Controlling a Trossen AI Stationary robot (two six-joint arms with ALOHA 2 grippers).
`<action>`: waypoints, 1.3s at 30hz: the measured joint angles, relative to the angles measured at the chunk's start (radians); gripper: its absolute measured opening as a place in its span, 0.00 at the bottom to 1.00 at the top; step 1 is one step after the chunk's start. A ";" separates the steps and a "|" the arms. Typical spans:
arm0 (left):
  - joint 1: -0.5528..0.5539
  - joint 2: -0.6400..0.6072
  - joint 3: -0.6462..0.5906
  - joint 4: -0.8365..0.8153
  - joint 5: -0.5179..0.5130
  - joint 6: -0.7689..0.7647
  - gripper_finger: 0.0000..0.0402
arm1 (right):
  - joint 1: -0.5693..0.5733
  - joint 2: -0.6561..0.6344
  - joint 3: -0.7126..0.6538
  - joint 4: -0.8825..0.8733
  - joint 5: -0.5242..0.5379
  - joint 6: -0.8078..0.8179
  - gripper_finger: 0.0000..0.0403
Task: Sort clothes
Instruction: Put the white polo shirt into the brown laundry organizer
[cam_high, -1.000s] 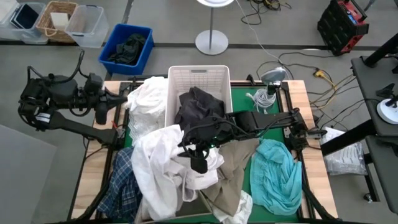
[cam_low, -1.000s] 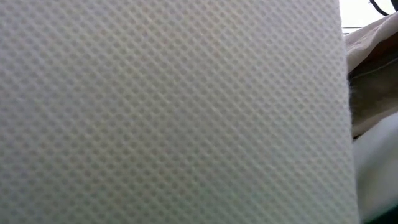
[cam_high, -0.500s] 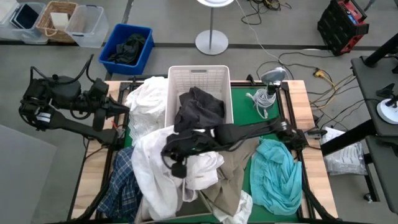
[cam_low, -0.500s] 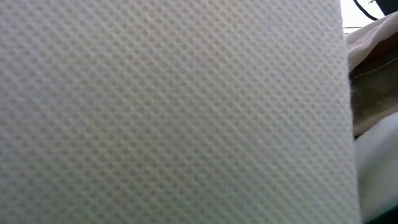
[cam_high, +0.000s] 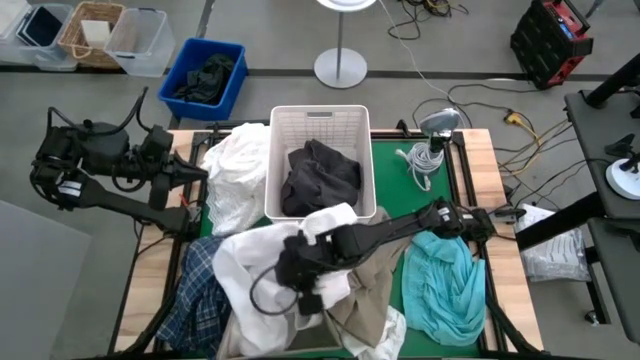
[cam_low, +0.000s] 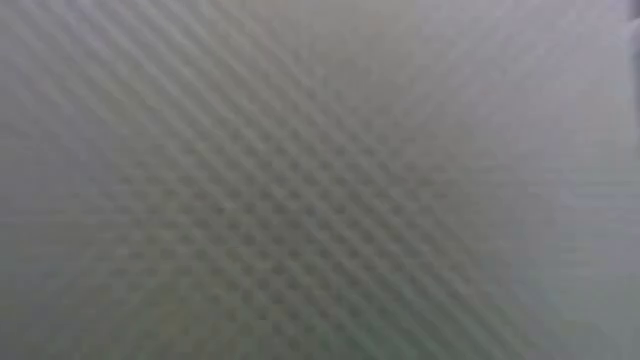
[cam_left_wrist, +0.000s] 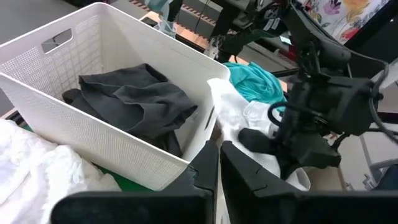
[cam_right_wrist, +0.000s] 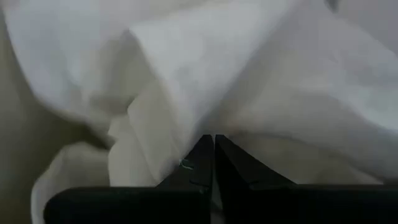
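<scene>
A white garment (cam_high: 250, 262) lies heaped at the table's near middle, between a blue-and-white plaid shirt (cam_high: 197, 290) and a beige garment (cam_high: 378, 272). My right gripper (cam_high: 300, 288) is down on this white heap, fingers shut (cam_right_wrist: 213, 142). A teal garment (cam_high: 445, 280) lies at the near right. A dark grey garment (cam_high: 322, 178) sits in the white basket (cam_high: 320, 120). Another white garment (cam_high: 235, 165) lies left of the basket. My left gripper (cam_high: 198, 172) hovers shut at the far left (cam_left_wrist: 218, 163), touching nothing. My right gripper meets a fold of the white garment (cam_right_wrist: 163, 118) with its shut fingertips, slanting down from the table's right side. Whether any cloth is caught between the fingers I cannot tell. The garment lies slack on the heap.
A blue bin (cam_high: 205, 78) with dark green cloth stands on the floor beyond the far left corner. A coiled white cable (cam_high: 424, 160) lies right of the basket. Woven cloth (cam_low: 320, 180) fills the whole low view.
My right gripper has gone down and toward the table's near edge, onto the white heap. The white garment, which stood high against the basket's near rim, has sunk and spread lower. The cloth over the low view has gone darker and blurred.
</scene>
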 joint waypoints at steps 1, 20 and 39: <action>0.000 0.000 0.000 -0.003 0.000 0.003 0.00 | 0.004 0.000 0.000 -0.033 0.008 -0.004 0.02; 0.000 0.002 0.000 -0.033 0.000 -0.012 0.00 | 0.020 -0.357 0.001 -0.340 0.271 0.112 0.28; 0.000 -0.004 0.000 -0.048 0.000 -0.012 0.00 | -0.170 -0.196 -0.007 -0.258 0.112 0.057 0.77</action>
